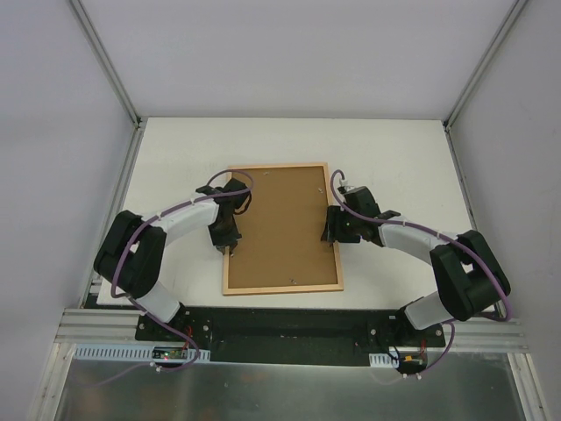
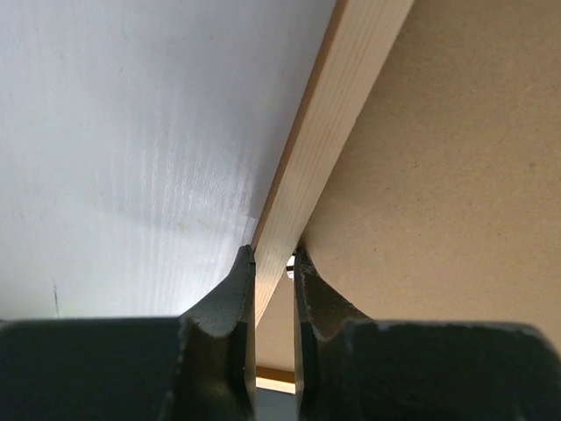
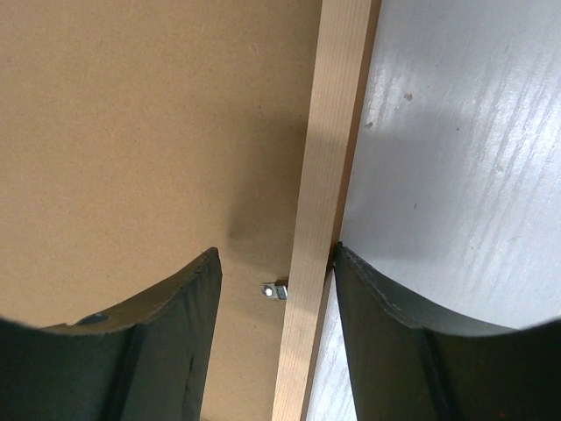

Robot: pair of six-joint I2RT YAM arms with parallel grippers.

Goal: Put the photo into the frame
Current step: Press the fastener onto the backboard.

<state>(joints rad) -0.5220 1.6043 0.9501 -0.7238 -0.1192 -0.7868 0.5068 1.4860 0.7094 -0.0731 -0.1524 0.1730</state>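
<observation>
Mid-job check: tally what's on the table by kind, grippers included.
frame: 1
backing board: 1
grippers: 2, left gripper and right gripper
photo: 0 in view
Total: 4

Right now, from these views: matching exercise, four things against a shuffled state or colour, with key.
Things:
1. left gripper
2. right gripper
3. backing board
4. table

States:
A. white surface
B. fingers wide apart, astride a rail of the frame
C. brown, lying inside the frame
D. fingers pinched close on a frame rail

Pairs: 1-D, 2-B, 3-C, 4-A
</observation>
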